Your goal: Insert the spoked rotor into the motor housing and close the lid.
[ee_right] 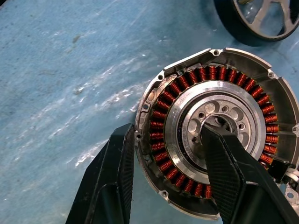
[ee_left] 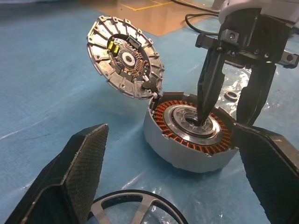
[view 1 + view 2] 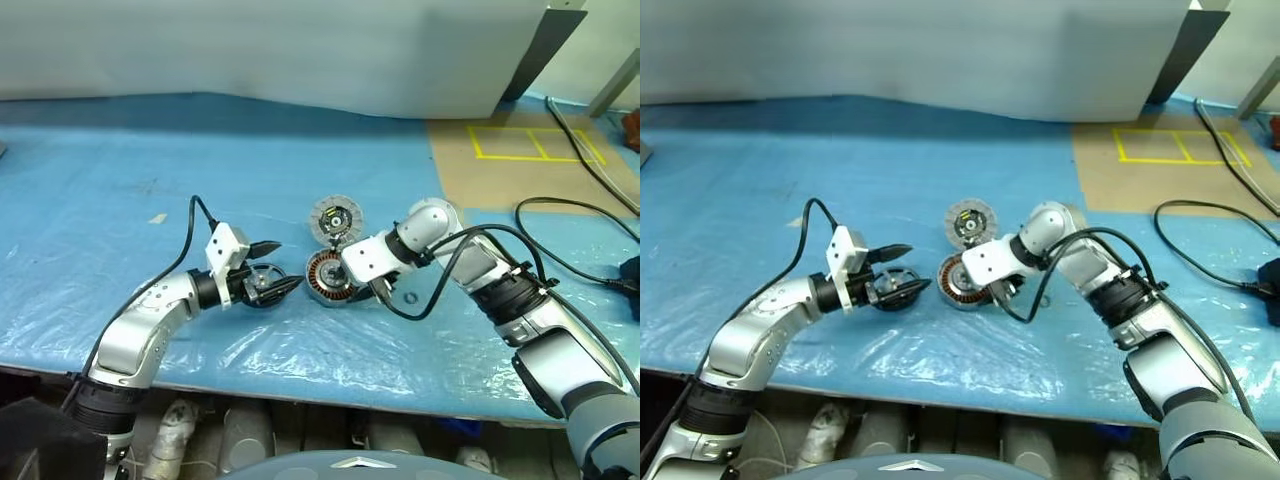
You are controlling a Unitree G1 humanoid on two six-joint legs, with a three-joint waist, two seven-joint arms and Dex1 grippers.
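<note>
The motor housing point(image 3: 325, 277) lies on the blue sheet with its copper windings point(image 1: 164, 154) facing up. Its lid point(image 3: 335, 217) stands tilted open at the far edge, inner face point(image 2: 124, 58) showing. My right gripper point(image 1: 167, 129) comes down onto the housing, with one finger in the centre hole and the other against the outer wall, shut on that side. The spoked rotor point(image 3: 258, 287) lies flat just left of the housing. My left gripper point(image 3: 288, 266) is open above the rotor without pinching it, its fingers point(image 2: 74, 177) pointing toward the housing.
A small metal ring point(image 3: 410, 298) lies on the sheet right of the housing. Black cables point(image 3: 560, 215) trail over the right side. A brown board with yellow tape point(image 3: 530, 145) sits at the back right. The table's front edge point(image 3: 330, 385) is close below the arms.
</note>
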